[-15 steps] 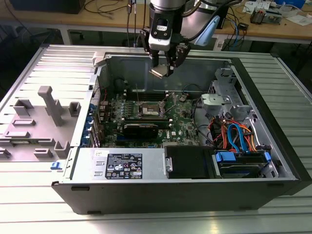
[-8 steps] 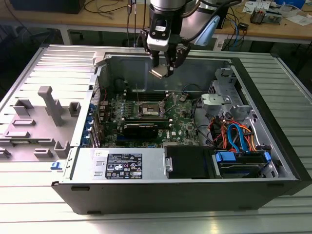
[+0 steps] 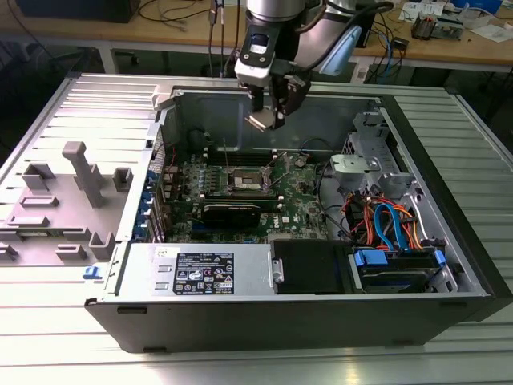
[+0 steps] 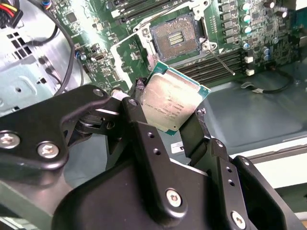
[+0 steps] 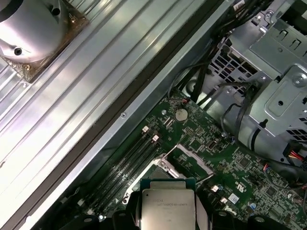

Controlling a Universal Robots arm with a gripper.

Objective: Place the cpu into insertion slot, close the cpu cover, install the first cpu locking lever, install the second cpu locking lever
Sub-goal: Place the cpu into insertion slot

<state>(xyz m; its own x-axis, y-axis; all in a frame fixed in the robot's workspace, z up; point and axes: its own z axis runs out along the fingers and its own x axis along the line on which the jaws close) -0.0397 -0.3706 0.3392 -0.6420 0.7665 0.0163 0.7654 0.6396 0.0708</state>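
Observation:
My gripper [image 3: 268,108] hangs above the open computer case, shut on the cpu [image 3: 260,121], a small square chip with a silver-grey top. In the second wrist view the cpu [image 4: 175,102] sits tilted between the black fingers [image 4: 139,120], with the gripper [image 4: 170,99] well above the board. The insertion slot [image 4: 175,39], with its dark centre and silver rim, lies open and empty on the green motherboard [image 3: 300,204], below and ahead of the chip. A thin lever rod [image 4: 219,58] sticks out beside it. In the first wrist view the cpu [image 5: 168,208] hides most of the slot; the cpu cover [image 5: 166,164] stands raised.
Long black memory slots [image 4: 211,64] flank the socket. A black block [image 3: 232,213] sits in front of it. The drive cage [image 3: 365,164] and coloured cables [image 3: 385,224] fill the exterior view's right. The case walls [image 3: 321,112] surround the board. A grey fixture [image 3: 76,172] stands outside on the left.

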